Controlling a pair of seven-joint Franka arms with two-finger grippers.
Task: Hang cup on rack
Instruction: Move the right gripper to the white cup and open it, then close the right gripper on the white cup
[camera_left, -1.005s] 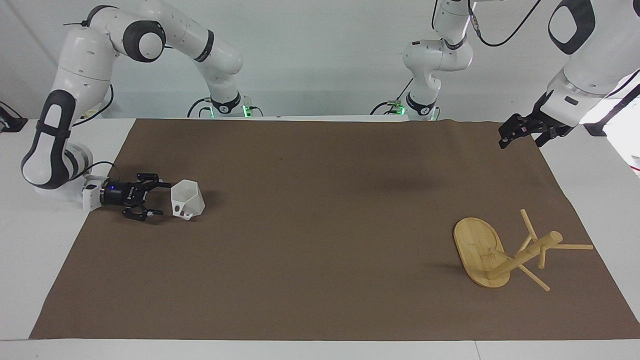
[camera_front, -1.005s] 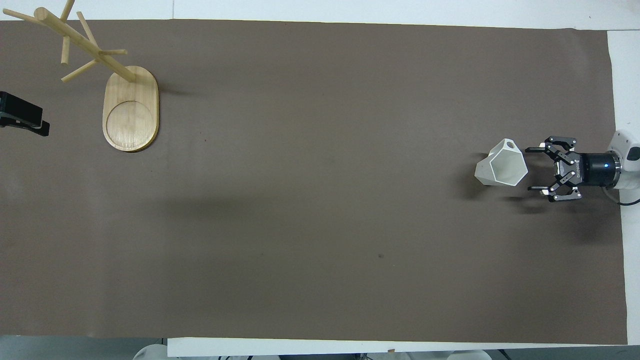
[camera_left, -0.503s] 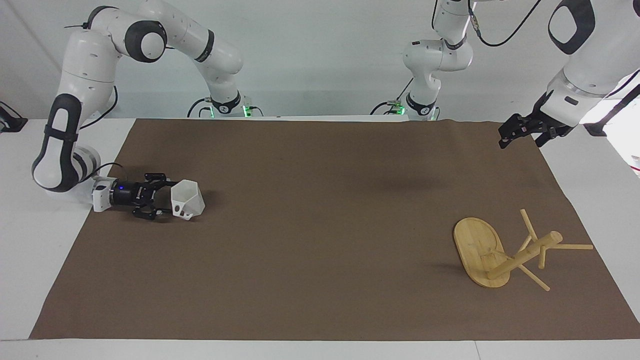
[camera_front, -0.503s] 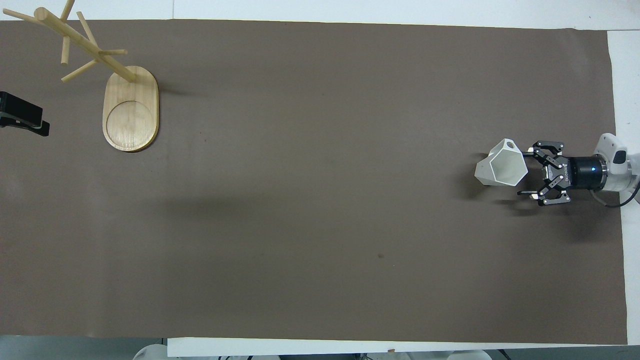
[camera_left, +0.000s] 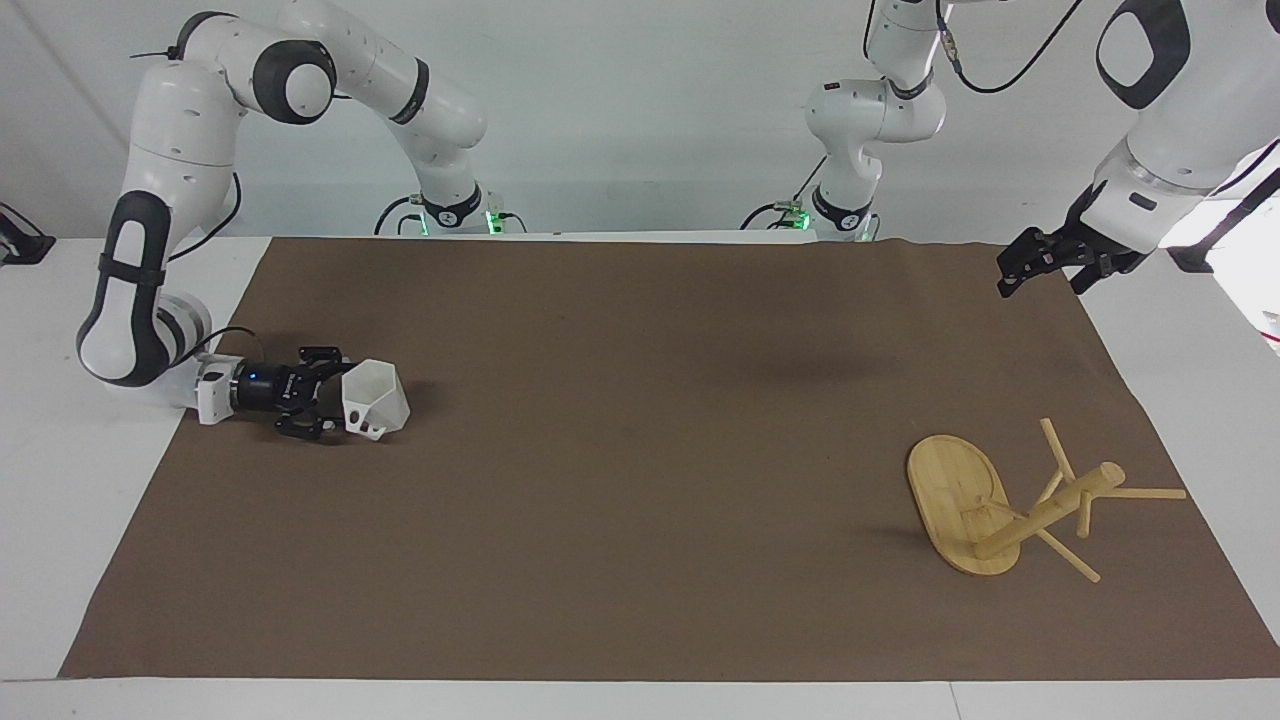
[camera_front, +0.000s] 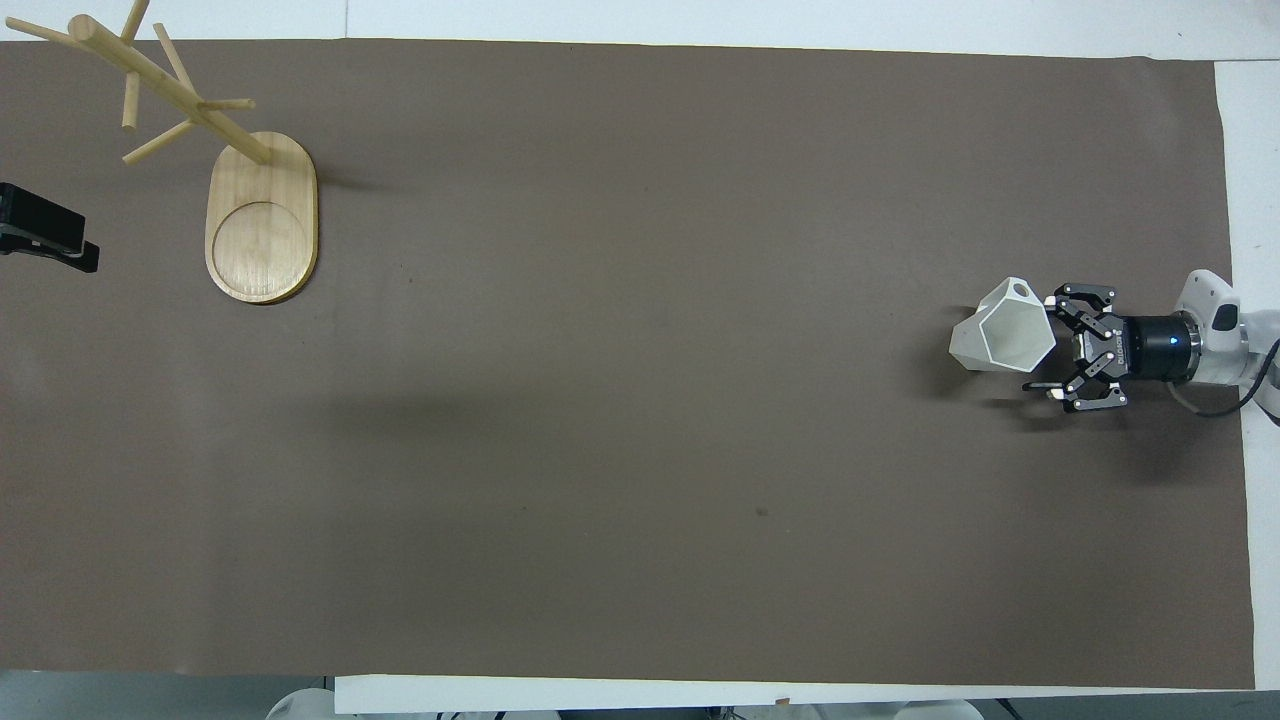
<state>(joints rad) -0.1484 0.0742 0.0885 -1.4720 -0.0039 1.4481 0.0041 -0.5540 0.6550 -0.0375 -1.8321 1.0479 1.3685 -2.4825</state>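
While open, right gripper (camera_left: 335, 402) flanks cup (camera_left: 377, 398).

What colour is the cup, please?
The cup is plain white; the overhead view shows it best.

My white tabletop (camera_left: 60, 520) lies under a wide brown mat (camera_left: 640, 450), evenly lit. A plain pale wall (camera_left: 640, 120) rises past its edge by my bases.
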